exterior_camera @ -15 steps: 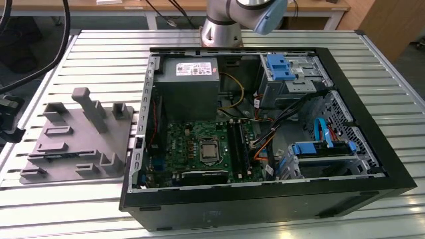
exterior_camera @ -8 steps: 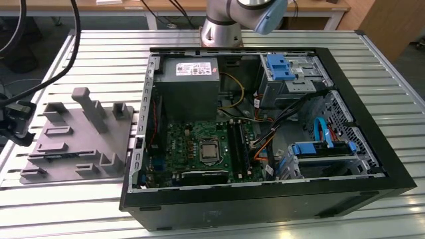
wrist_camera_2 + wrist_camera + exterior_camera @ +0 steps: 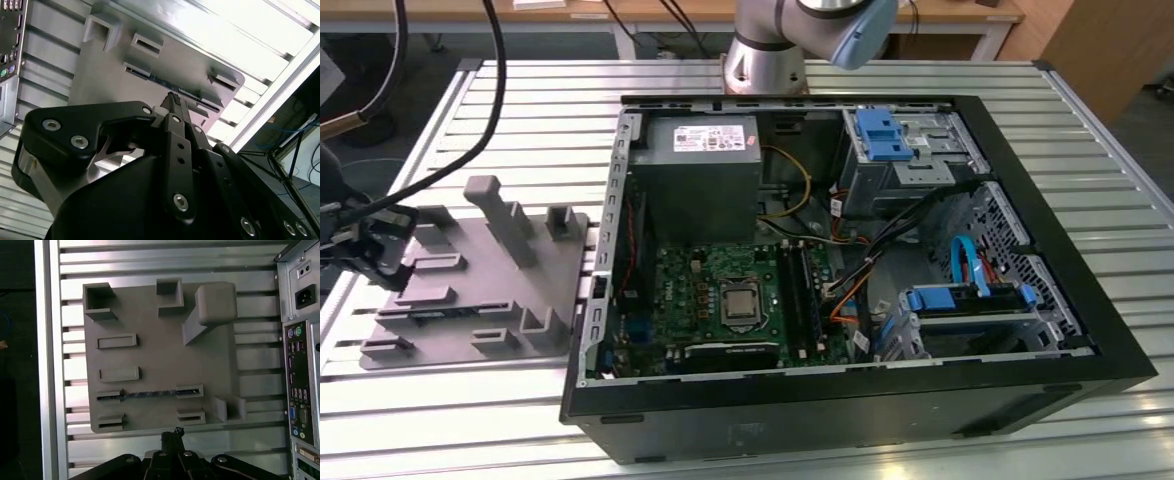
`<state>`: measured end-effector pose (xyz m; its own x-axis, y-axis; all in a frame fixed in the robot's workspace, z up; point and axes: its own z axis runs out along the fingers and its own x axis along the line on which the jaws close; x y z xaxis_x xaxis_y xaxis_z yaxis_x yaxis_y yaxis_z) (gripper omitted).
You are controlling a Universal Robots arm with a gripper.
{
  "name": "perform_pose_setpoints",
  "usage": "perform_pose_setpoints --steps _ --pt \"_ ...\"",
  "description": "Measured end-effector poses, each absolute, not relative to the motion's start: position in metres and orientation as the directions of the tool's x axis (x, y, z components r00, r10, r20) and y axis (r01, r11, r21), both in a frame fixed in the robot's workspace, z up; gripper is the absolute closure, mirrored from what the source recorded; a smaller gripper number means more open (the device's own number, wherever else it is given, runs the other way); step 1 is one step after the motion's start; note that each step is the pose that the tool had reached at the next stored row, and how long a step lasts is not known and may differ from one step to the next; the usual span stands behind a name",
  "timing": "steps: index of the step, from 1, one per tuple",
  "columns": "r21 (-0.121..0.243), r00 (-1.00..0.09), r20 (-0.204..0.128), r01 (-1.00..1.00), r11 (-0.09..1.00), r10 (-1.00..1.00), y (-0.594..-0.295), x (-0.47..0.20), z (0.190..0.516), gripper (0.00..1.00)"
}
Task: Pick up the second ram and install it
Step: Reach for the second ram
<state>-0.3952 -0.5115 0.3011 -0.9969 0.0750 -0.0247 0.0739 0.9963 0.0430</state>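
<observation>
The second ram (image 3: 150, 394) is a slim dark strip standing on edge in a pair of slots of the grey plastic tray (image 3: 160, 350). It also shows as a dark line in the second wrist view (image 3: 160, 80), just beyond the fingertips. My gripper (image 3: 172, 432) hovers over the tray's edge, a short way from the ram and not touching it. Its fingers (image 3: 172, 102) are shut with nothing between them. In the exterior view the gripper (image 3: 367, 245) hangs over the tray (image 3: 480, 290) at the exterior view's left.
An open black computer case (image 3: 854, 390) lies on the slatted metal table (image 3: 520, 90), at the exterior view's right of the tray. Inside are a green board (image 3: 694, 290) with long black sockets (image 3: 803, 290), cables and blue drive brackets. The tray has a tall upright rib (image 3: 500, 215).
</observation>
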Motion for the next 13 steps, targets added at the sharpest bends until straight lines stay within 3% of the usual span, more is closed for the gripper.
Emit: perform_pose_setpoints --steps 5,13 --pt "0.042 -0.997 -0.025 0.070 0.997 0.071 -0.504 -0.396 0.292 0.90" --pt "0.009 -0.999 -0.027 0.027 1.000 0.027 -0.503 -0.395 0.284 0.90"
